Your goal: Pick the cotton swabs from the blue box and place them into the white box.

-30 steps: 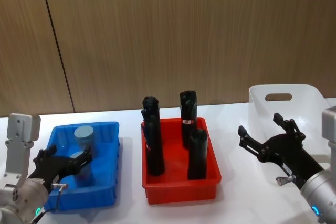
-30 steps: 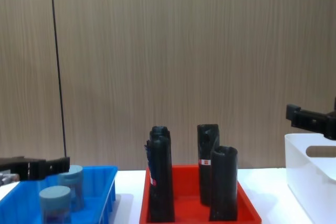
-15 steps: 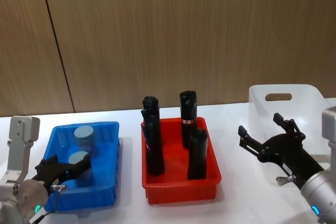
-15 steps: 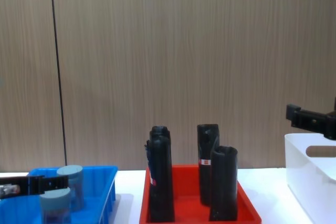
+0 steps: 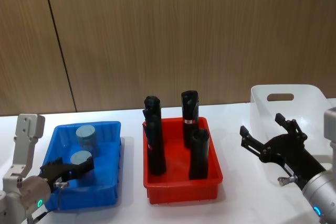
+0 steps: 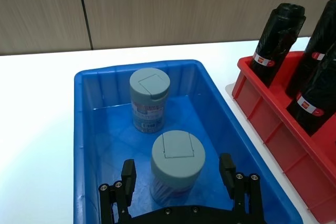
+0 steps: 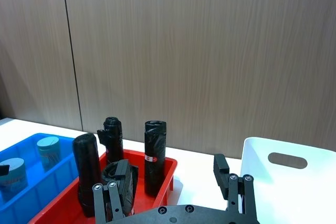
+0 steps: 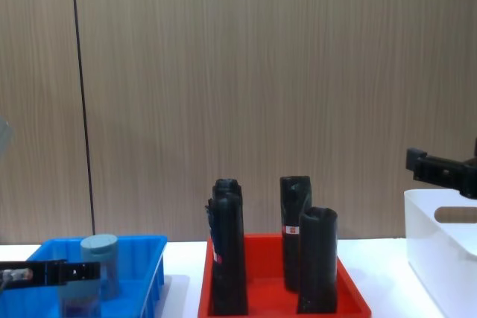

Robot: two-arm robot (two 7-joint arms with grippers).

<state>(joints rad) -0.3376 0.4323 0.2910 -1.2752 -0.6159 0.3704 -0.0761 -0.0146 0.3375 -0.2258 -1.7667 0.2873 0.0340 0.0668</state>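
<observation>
**Left gripper lined up on the near tub of swabs**

At the lower left of the head view, the left gripper [image 5: 68,169] sits low inside the blue box [image 5: 112,145]. Its fingers are spread, one on each side of the near tub [image 5: 80,159], and the left wrist view shows a gap on both sides. The far tub [image 5: 85,136] stands upright just behind, apart from the near one.

The step in hand looks like the grasp. It would go best if the fingers close on the tub's clear body below the lid. Keeping them centred lets both meet the tub together, so it does not tip or slide. The lift should then go straight up, high enough to pass over what stands in the middle.

In the centre of the frame a red tray [image 5: 181,190] holds the black cylinders [image 5: 198,153] upright on the counter [image 5: 131,205].

At the lower right, the right gripper [image 5: 261,125] hovers spread and holding nothing, in front of the white box [image 5: 311,97].

Counted: two tubs, both in the blue box, four black cylinders, and one box of each colour
</observation>
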